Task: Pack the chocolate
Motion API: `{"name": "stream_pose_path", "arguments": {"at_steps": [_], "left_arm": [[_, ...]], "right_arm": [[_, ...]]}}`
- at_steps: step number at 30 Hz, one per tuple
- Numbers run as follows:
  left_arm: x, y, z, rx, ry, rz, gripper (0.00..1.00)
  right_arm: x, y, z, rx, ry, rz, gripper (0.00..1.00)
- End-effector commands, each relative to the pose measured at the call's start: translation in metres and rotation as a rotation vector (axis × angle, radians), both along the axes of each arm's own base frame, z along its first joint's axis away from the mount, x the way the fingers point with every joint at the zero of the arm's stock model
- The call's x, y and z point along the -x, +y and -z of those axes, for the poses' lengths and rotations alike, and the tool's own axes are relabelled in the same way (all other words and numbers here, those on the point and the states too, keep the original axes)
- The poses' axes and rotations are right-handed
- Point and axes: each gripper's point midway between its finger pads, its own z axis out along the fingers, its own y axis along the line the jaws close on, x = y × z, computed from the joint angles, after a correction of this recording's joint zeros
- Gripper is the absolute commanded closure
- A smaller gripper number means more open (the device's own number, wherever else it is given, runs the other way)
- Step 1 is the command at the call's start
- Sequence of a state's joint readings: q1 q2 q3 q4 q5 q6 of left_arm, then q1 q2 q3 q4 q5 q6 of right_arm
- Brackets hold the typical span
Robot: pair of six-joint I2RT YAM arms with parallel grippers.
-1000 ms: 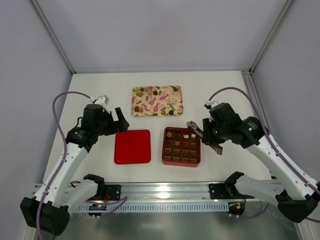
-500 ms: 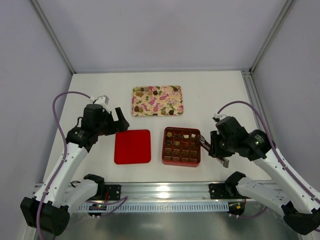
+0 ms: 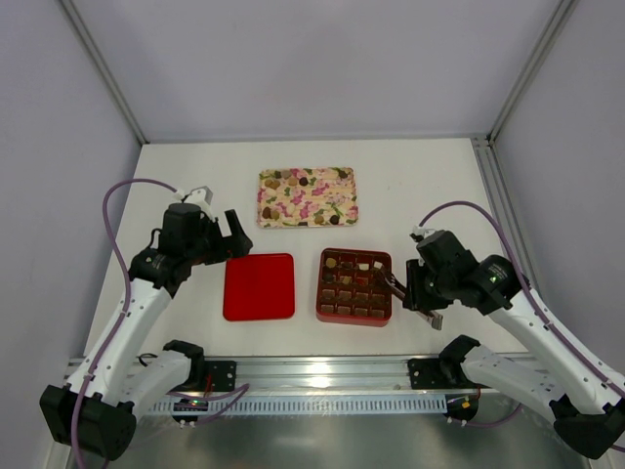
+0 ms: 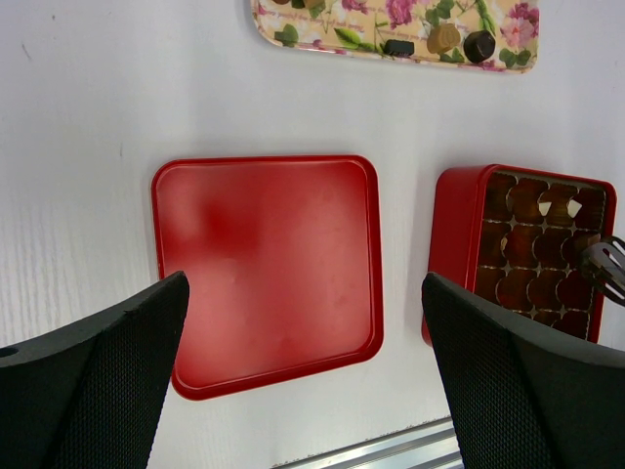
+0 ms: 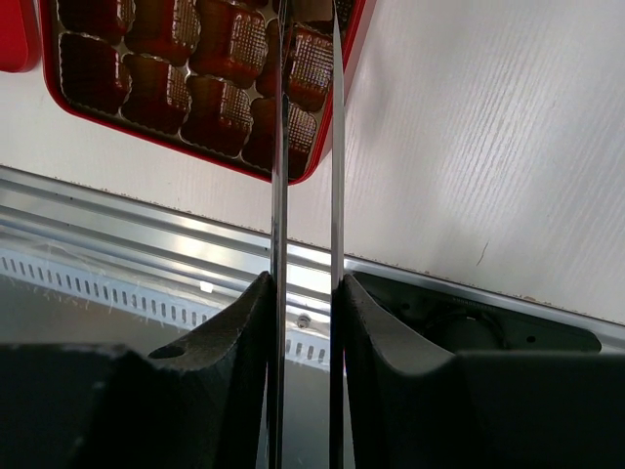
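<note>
Chocolate pieces lie on the floral tray, and more chocolate fills cells of the red gridded box. My right gripper is shut on metal tongs. It hovers right of the box, at its near corner. The tongs' tips reach over the box's right column. I cannot tell whether a piece sits between the tips. My left gripper is open and empty above the red lid, at its far edge.
The flat red lid lies left of the box. The floral tray sits farther back. A metal rail runs along the table's near edge. Grey walls enclose the white table.
My right arm has drawn back toward the near edge, carrying the tongs from the box's far right corner down along its right side. The left arm has not moved.
</note>
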State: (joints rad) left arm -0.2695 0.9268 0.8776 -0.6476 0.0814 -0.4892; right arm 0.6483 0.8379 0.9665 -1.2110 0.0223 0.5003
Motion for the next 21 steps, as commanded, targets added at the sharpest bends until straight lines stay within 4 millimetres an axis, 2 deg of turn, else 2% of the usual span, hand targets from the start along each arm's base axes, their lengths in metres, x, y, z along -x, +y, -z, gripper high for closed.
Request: {"name": "stream_pose_path", "arguments": {"at_steps": [1, 16, 21], "left_arm": [[-0.005, -0.001, -0.015, 0.015, -0.047, 0.002, 0.00], [-0.005, -0.001, -0.014, 0.014, -0.043, 0.002, 0.00], [-0.005, -0.001, -0.014, 0.014, -0.043, 0.002, 0.00]], "right_arm": [[-0.006, 0.006, -0.004, -0.031, -0.024, 0.000, 0.66], [-0.005, 0.005, -0.001, -0.025, -0.017, -0.001, 0.59], [-0.006, 0.006, -0.017, -0.045, -0.048, -0.005, 0.56]]}}
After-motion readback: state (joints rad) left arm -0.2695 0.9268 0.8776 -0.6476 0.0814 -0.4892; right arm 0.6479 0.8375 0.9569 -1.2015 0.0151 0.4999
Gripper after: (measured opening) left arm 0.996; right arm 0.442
